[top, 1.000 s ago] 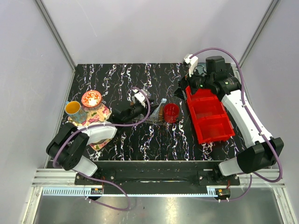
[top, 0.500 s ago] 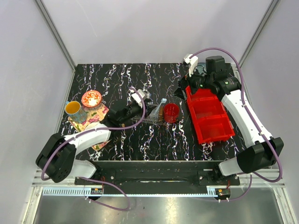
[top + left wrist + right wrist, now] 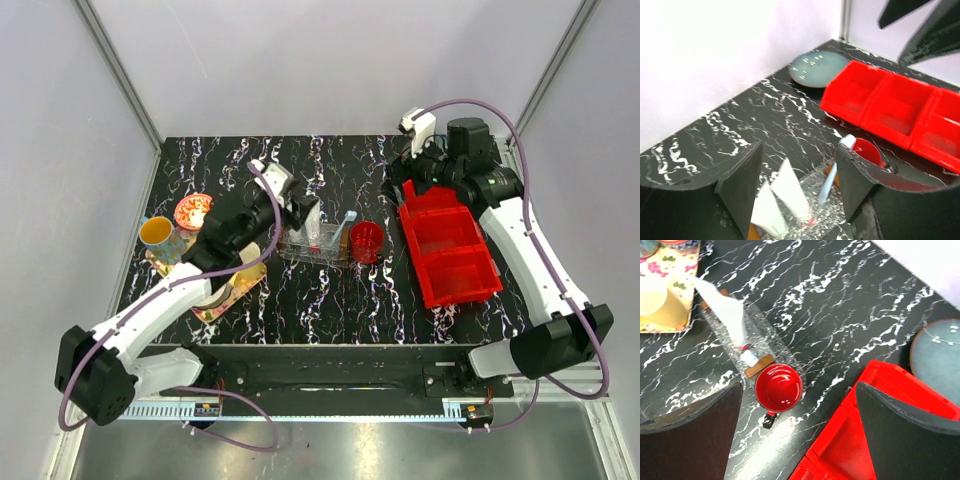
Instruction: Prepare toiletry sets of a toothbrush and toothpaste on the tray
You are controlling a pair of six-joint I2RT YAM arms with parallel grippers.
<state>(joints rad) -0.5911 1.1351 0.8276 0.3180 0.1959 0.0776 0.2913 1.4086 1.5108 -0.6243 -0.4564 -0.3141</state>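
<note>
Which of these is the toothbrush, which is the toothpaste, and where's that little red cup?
toothbrush (image 3: 831, 175): left wrist view, middle of its pale handle.
toothpaste (image 3: 792, 192): left wrist view, white body of one tube.
red cup (image 3: 778, 387): right wrist view, its inside bottom.

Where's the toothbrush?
In the top view, mid-table: the toothbrush leans in the tray's right end, beside the red cup.

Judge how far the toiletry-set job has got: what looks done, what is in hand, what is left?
Done: two small white squeeze tubes and a slim pale-blue plastic toothbrush sit in the clear ribbed plastic tray. In hand: nothing; the left gripper hangs open above the tray, the right gripper is open too. Left: perhaps a second toothbrush for the spare tube, though none shows.
</note>
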